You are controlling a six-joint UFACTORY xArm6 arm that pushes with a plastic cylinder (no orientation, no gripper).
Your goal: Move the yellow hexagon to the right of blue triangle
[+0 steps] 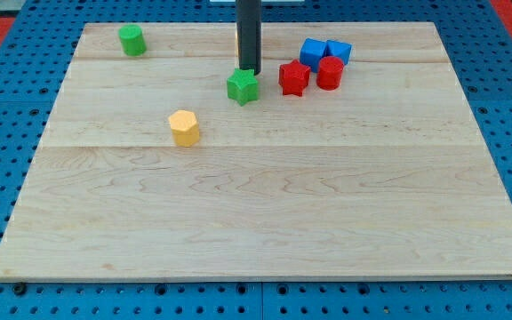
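The yellow hexagon (184, 127) lies left of the board's middle, alone. Two blue blocks sit at the upper right: one (313, 52) on the left and one (338, 51) beside it; I cannot tell which is the triangle. My tip (249, 70) stands just above the green star (244, 86), at its upper edge, up and to the right of the yellow hexagon. The rod rises straight to the view's top.
A red star (294, 77) and a red cylinder (330, 72) sit just below the blue blocks. A green cylinder (132, 40) stands at the upper left. The wooden board (265, 222) lies on a blue pegboard surface.
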